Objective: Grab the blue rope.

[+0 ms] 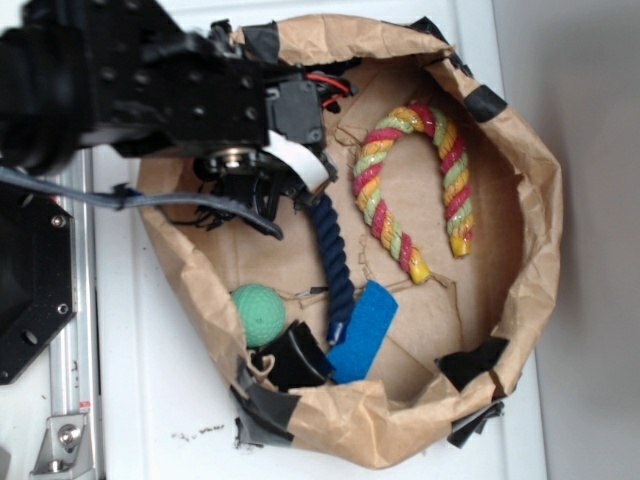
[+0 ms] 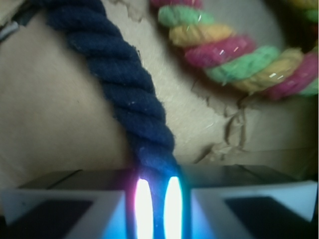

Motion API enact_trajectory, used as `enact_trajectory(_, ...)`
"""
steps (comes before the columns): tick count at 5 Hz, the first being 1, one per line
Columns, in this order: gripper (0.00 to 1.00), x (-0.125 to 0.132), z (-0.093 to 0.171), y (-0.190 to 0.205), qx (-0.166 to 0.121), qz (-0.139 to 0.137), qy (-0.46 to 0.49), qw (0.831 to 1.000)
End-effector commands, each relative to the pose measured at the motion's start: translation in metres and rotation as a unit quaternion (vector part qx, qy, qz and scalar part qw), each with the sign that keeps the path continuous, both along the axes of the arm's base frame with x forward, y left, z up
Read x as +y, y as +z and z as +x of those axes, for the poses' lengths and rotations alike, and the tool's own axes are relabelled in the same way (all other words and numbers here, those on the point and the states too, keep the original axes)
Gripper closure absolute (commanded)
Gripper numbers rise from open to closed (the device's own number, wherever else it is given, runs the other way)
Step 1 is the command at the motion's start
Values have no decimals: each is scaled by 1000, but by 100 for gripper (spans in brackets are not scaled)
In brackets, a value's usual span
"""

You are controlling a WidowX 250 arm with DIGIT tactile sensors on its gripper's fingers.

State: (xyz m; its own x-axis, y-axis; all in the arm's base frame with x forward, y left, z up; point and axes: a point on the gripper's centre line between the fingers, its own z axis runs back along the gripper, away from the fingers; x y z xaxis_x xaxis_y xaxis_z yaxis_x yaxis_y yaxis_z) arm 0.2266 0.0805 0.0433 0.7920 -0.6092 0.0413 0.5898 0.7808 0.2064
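Brown paper lines the bin where the gripper (image 2: 155, 211) squeezes the thick dark blue twisted rope (image 2: 124, 94) (lift slowly, straight up).

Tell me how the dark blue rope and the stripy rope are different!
The blue rope is one dark navy colour; the striped rope mixes red, yellow and green. The blue rope lies nearly straight; the striped rope bends in an arch. The tool pinches the blue rope's end; the striped rope lies free. Both are thick and twisted.

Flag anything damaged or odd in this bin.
The brown paper liner is crumpled, torn across its floor and patched with black tape. Otherwise ordinary: the pincer is shut on the blue rope.
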Motion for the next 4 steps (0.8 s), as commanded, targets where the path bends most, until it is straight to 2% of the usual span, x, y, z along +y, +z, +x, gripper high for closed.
enact_trajectory(1,100,-5,3,40,-63,13,13,998)
enact_trajectory(2,100,-14,9,77,-94,-2,56,994)
enact_trajectory(3,100,-28,10,97,-109,-12,60,992)
enact_trajectory(4,100,-33,17,98,-109,-18,70,991)
